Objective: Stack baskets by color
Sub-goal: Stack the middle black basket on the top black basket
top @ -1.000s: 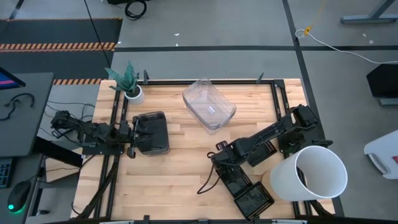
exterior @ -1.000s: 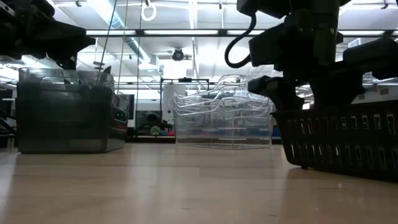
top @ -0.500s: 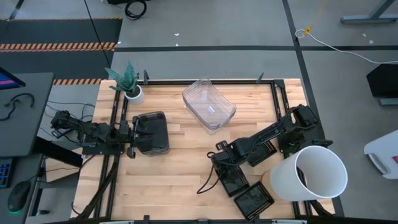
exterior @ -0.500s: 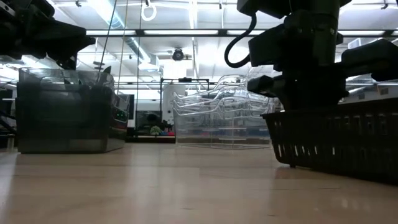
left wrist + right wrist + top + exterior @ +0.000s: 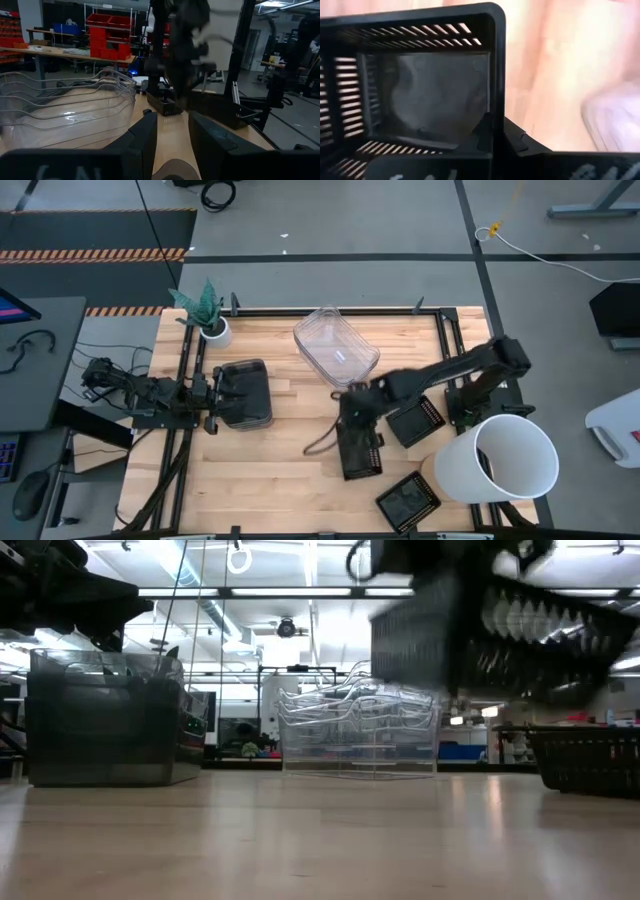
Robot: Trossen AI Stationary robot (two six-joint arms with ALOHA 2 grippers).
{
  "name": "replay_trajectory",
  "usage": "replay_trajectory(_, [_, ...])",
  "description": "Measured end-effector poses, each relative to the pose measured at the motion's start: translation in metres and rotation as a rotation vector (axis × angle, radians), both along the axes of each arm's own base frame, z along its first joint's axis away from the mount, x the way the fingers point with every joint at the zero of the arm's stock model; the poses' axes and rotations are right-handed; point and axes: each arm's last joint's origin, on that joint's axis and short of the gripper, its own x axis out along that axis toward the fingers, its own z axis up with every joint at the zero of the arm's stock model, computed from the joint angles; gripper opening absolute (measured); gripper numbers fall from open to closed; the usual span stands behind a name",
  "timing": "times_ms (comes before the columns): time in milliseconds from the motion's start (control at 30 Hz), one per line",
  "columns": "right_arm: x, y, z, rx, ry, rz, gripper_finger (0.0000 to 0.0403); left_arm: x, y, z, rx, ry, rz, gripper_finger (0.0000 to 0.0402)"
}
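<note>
My right gripper [image 5: 352, 415] is over the table's middle, shut on a small black mesh basket [image 5: 362, 455] that hangs blurred above the table [image 5: 500, 630]. Two more black baskets rest on the table, one [image 5: 415, 420] under the right arm and one [image 5: 408, 500] near the front edge. The clear baskets [image 5: 335, 348] stand stacked at the far middle. The smoky grey baskets [image 5: 243, 393] stand stacked at the left. My left gripper [image 5: 212, 394] waits open above the grey stack's left end, with nothing between its fingers [image 5: 150, 135]. My right gripper holds the black basket by the rim of one wall [image 5: 496, 107], one finger [image 5: 484, 131] inside the basket and one [image 5: 516, 141] outside. The fingers come from above, slanting down. The basket is lifted clear of the table and hangs tilted below the gripper.
A large white bucket [image 5: 505, 460] lies at the near right, beside the right arm's base. A small white plant pot [image 5: 212, 330] stands at the far left corner. Bare wood lies between the grey stack and the held basket.
My right gripper has risen and gone toward the table's far edge and a little left, taking the black basket with it. The basket first tipped up at one end, then came clear of the table. The other black basket near the front edge stayed put.
</note>
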Motion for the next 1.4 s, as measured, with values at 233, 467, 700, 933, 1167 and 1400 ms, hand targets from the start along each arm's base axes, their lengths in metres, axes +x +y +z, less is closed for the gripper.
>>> replay_trajectory(233, [-0.041,-0.033,0.053,0.087,0.082,-0.355,0.0005,0.0,0.0,0.0,0.0,0.0,0.0,0.0119])
replay_trajectory(467, [-0.083,-0.051,0.068,-0.121,0.217,-0.532,0.0005,0.0,0.0,0.0,0.0,0.0,0.0,0.0119])
replay_trajectory(700, [-0.102,-0.06,0.068,-0.246,0.364,-0.666,0.0004,0.0,0.0,0.0,0.0,0.0,0.0,0.0119])
replay_trajectory(933, [-0.105,-0.057,0.051,-0.201,0.464,-0.666,0.0004,0.0,0.0,0.0,0.001,0.001,0.0,0.0119])
replay_trajectory(1167, [-0.11,-0.053,0.021,-0.226,0.6,-0.642,0.0004,0.0,0.0,0.0,0.0,0.001,0.0,0.0119])
replay_trajectory(1400, [-0.113,-0.05,0.006,-0.298,0.543,-0.754,0.0004,0.0,0.0,0.0,0.0,0.0,0.0,0.0119])
